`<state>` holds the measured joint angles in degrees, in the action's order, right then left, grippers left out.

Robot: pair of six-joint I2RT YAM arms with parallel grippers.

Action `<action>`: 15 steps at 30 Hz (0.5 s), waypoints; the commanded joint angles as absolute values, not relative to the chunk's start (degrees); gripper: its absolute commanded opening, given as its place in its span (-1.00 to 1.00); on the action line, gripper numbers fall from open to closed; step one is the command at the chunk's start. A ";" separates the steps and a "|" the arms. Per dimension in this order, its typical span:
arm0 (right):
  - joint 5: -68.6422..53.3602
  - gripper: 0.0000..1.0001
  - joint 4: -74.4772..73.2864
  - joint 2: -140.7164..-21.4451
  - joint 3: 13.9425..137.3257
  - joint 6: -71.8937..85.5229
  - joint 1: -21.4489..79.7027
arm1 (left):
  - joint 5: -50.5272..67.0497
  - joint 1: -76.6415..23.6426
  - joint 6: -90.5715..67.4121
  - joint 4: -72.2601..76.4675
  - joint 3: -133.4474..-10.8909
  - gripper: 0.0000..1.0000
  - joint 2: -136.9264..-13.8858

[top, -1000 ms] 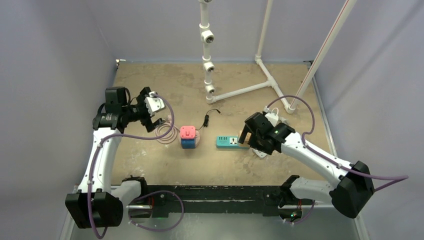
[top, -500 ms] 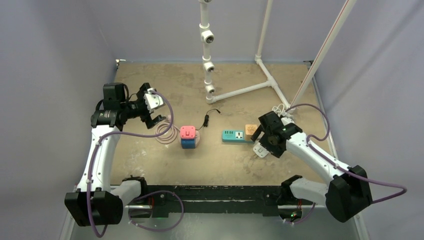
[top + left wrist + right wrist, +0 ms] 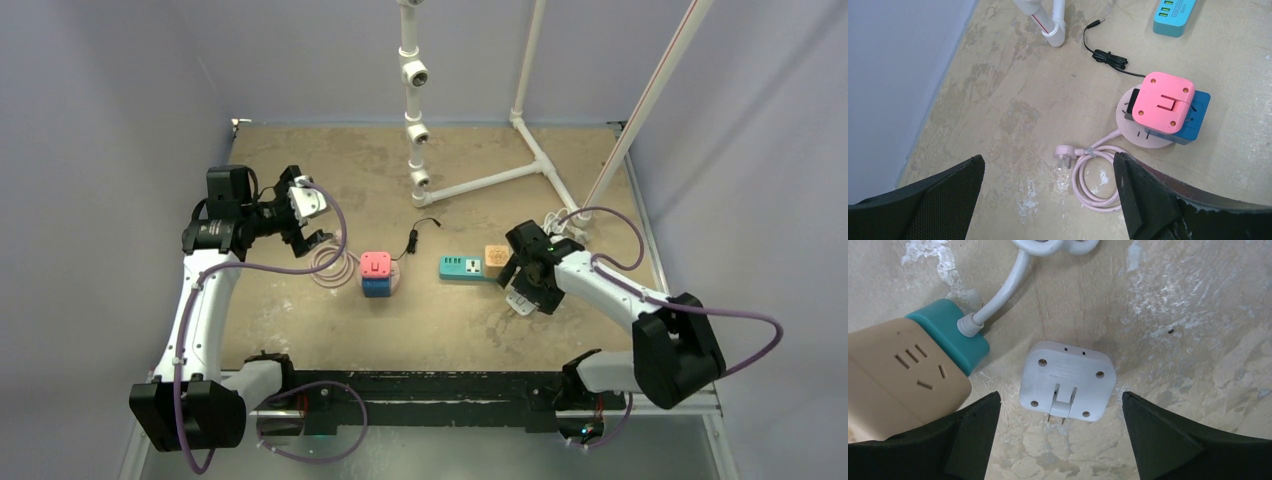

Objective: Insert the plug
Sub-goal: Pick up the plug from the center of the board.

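- Surface (image 3: 300, 170) carries a teal power strip (image 3: 462, 266) right of centre.
- Right hand (image 3: 1063, 440), jaws spread wide and empty, hangs over the white plug (image 3: 1065, 382), which lies prong-face up beside the strip's corded end.
- Left hand (image 3: 1048, 200) is equally wide, holding nothing.

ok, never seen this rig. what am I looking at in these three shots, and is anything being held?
It is a robot with a left arm and a right arm, bolted at the near edge of a table. Each ends in a two-finger claw.

The wide picture comes from a fixed camera above and behind the arms. The other two come from a camera on each wrist, so the dark shapes at the bottom are that claw's own fingers.

On the table are a pink adapter stacked on a blue block, a pink cord with its plug, a black cable, a teal power strip and a white plug adapter lying prongs up.

The left claw hangs open with the pink cord in view. The right claw is open over the white plug adapter. Neither holds anything.
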<state>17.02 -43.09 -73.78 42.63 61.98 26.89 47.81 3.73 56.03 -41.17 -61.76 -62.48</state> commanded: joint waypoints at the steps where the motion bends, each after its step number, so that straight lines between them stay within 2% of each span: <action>1: 18.19 0.79 -38.76 -76.36 42.46 62.43 26.81 | 48.56 4.07 54.92 -39.50 -62.52 0.98 -62.44; 3: 18.20 0.67 -37.82 -77.27 42.01 62.38 26.82 | 48.44 4.04 54.76 -39.13 -62.24 0.98 -62.45; 12: 16.76 0.51 -33.91 -78.22 38.36 61.40 27.22 | 49.71 4.00 54.02 -38.78 -62.82 0.98 -62.41; 15: 16.13 0.19 -33.06 -77.47 37.27 61.13 28.86 | 52.73 4.01 53.07 -38.61 -64.13 0.98 -62.35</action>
